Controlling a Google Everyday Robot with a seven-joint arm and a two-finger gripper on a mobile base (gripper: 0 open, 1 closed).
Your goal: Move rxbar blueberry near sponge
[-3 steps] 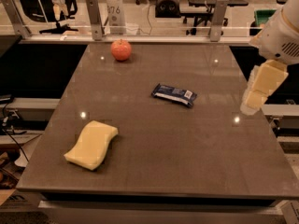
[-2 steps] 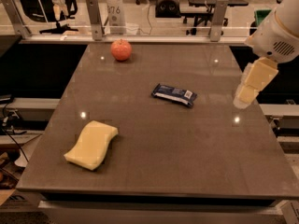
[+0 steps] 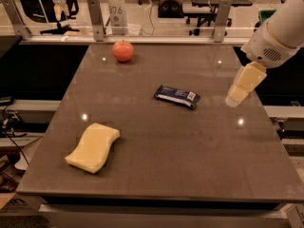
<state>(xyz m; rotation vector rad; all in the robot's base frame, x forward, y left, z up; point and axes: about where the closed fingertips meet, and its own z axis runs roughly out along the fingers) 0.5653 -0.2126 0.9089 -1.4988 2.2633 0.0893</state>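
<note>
The rxbar blueberry (image 3: 176,96), a dark blue flat bar with a white label patch, lies near the middle of the grey table. The sponge (image 3: 93,147), a thick pale yellow slab with wavy edges, lies at the front left of the table, well apart from the bar. My gripper (image 3: 236,97), with yellowish blocky fingers, hangs over the right side of the table, to the right of the bar and apart from it. It holds nothing that I can see.
A red apple (image 3: 123,51) sits at the back left of the table (image 3: 190,165). Metal posts and a rail run along the far edge. The table's right edge lies just beyond the gripper.
The gripper has moved left and slightly toward the bar, from the table's right edge inward. The bar, the sponge and the apple have not moved.
</note>
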